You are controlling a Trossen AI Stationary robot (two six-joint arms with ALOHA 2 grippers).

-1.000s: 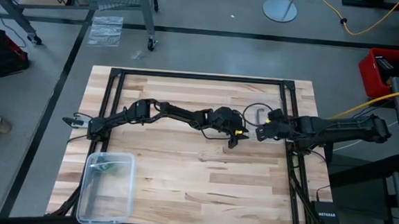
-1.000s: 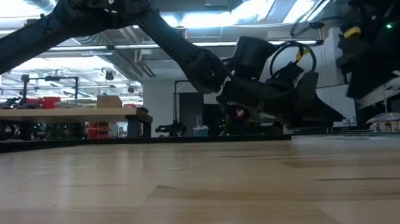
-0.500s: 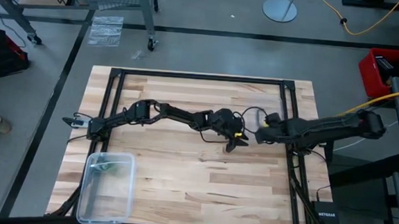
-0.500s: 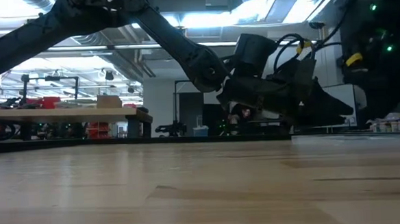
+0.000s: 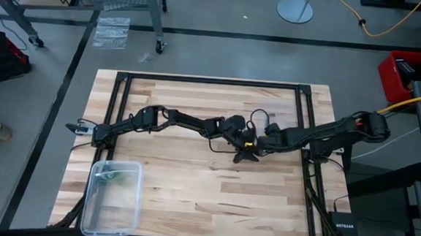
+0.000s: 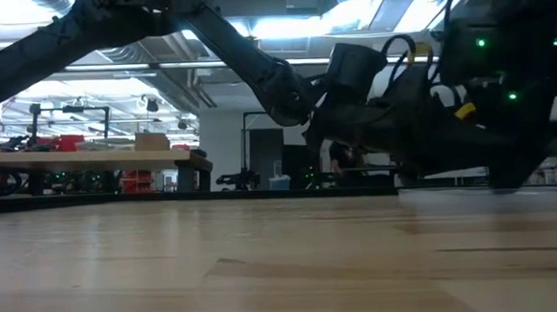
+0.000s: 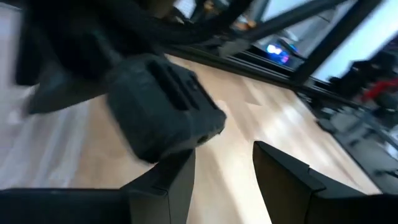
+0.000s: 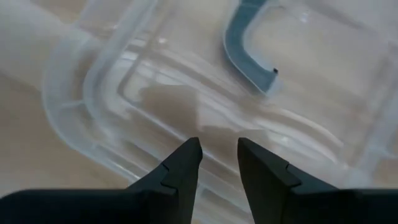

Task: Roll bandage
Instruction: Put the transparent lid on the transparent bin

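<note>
The right arm (image 5: 319, 133) has been extended further toward the table's centre. A second ago the right gripper (image 5: 256, 144) was held apart from the left gripper (image 5: 241, 151); now the two are seen close together near the middle of the table, and whether they touch cannot be told. The left gripper has been shifted slightly along the table as well. In the low view, the right arm's bulk (image 6: 486, 97) has been brought in against the left arm's wrist (image 6: 352, 95).

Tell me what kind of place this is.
Probably a robotics lab or workshop. A left arm and a right arm meet over a framed wooden table, a cable crosses the concrete floor, and a workbench stands behind.
</note>
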